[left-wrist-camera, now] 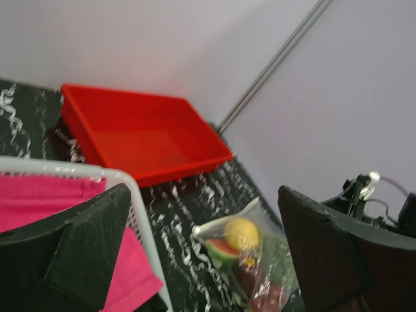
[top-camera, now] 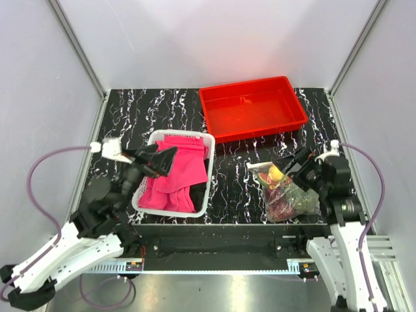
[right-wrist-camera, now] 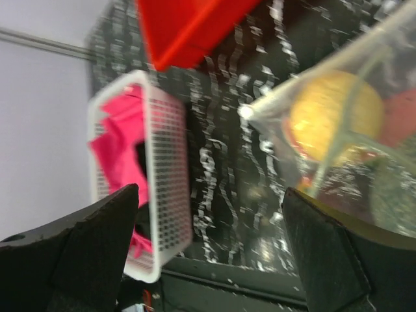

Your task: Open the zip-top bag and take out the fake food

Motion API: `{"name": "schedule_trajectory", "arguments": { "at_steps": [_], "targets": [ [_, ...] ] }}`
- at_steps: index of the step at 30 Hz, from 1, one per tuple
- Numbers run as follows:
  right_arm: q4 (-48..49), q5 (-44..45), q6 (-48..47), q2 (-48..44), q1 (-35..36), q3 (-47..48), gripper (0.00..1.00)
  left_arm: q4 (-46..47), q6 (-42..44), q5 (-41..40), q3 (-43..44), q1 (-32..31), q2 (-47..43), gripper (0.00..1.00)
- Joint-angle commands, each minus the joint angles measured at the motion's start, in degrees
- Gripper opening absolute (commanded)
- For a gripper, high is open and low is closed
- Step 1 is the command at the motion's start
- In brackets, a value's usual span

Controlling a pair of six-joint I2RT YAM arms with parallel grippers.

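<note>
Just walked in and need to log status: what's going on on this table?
Two robot arms are working on a zip-top bag of fake food. The right gripper, open, hovers at the bag's upper end, on the right of the table; the food is inside. The left gripper, open, hangs over the white basket of pink cloth. Nothing is gripped yet.

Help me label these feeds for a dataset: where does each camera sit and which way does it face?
Top external: above, behind the bases, looking down on the table; left arm and right arm show.
Left wrist: over the white basket, facing right toward the zip-top bag; own fingers show.
Right wrist: at the bag, facing left toward the basket; own fingers show.
Shared: all three see basket and bag.
</note>
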Motion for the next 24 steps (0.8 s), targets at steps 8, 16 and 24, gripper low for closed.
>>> {"name": "schedule_trajectory", "arguments": {
  "at_steps": [8, 16, 24],
  "targets": [
    [-13.9, 5.6, -11.2, 21.7, -0.3, 13.9, 1.00, -4.2, 0.2, 14.7, 17.4, 0.2, 31.9, 0.99],
    [-15.0, 10.9, -12.0, 23.7, -0.3, 19.2, 1.00, -11.0, -5.4, 34.8, 41.6, 3.3, 67.8, 0.95],
    [-15.7, 10.8, -15.7, 22.2, -0.3, 20.3, 1.00, -16.2, -5.6, 38.6, 59.6, 5.1, 89.1, 0.91]
  ]
}}
